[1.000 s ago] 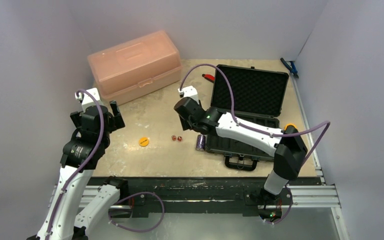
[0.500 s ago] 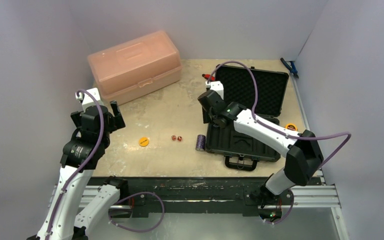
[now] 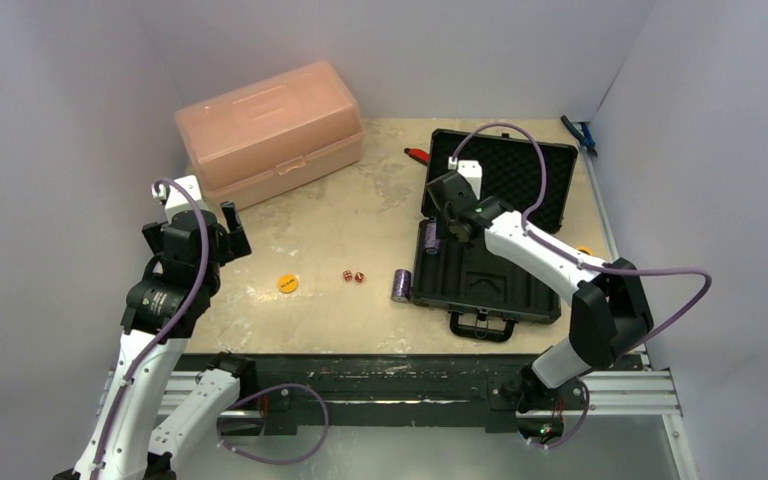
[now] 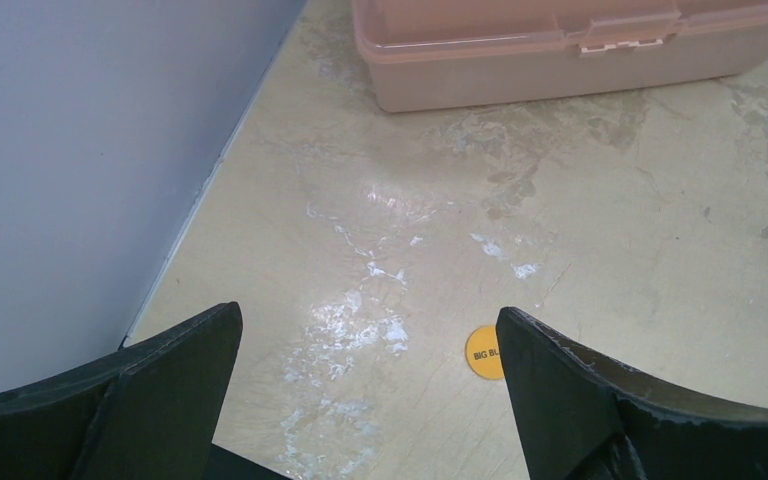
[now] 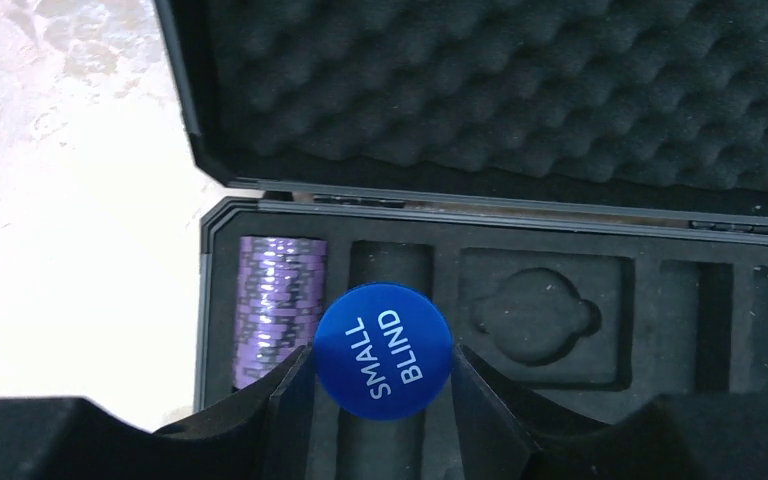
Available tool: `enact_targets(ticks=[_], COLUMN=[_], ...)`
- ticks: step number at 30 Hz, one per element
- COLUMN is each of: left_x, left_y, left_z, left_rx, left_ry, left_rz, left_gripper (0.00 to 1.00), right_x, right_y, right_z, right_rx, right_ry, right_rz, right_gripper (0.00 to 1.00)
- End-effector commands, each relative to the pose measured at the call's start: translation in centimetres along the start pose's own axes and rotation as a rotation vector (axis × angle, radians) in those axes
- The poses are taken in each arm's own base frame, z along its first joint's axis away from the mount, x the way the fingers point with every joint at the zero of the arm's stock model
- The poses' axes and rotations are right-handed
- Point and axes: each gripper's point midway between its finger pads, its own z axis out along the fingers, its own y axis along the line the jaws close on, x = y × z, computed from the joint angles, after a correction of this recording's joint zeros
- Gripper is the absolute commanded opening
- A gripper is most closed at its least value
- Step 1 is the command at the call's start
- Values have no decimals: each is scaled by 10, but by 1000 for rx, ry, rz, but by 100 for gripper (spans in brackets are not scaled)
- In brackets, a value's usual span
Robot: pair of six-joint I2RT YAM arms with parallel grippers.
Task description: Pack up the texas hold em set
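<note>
The black briefcase (image 3: pixel 480 285) lies open at the right, its foam lid (image 3: pixel 505 180) raised. My right gripper (image 3: pixel 438 238) hovers over its left end, shut on a blue "SMALL BLIND" disc (image 5: pixel 382 350). One purple chip stack (image 5: pixel 275 300) lies in the case's leftmost slot, just left of the disc. A second purple stack (image 3: pixel 400 285) lies on the table against the case's left wall. Two red dice (image 3: pixel 352 276) and the orange disc (image 3: pixel 287 283) lie on the table. My left gripper (image 3: pixel 222 232) is open and empty, with the orange disc (image 4: pixel 484 352) by its right finger.
A translucent pink box (image 3: pixel 270 130) stands at the back left and shows in the left wrist view (image 4: pixel 560 50). A red-handled tool (image 3: pixel 418 154) lies behind the case. A yellow tape measure (image 3: pixel 583 251) sits right of the case. Walls enclose the table.
My right arm has swung right, from over the table left of the case to over the case's left end. The left arm has not moved.
</note>
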Motion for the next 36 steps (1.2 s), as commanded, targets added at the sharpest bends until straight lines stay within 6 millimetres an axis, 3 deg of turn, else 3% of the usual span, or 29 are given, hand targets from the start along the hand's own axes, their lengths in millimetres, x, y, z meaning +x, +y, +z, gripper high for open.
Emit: enact_targets(ticks=[1, 13, 27, 36], left_x=[-6, -7, -7, -6], left_y=[-3, -5, -5, -7], left_z=[2, 1, -1, 0], left_rx=[13, 28, 37, 43], left_ry=[-24, -25, -31, -26], left_rz=[-7, -11, -15, -12], left_gripper=[100, 100, 100, 100], right_x=[-11, -9, -3, 17], right_y=[-20, -48, -63, -77], right_z=[-6, 7, 18, 25], right_rx=[37, 55, 64, 96], right_ry=[-35, -14, 23, 65], right_rz=[49, 119, 160, 212], right_gripper=[0, 0, 0, 0])
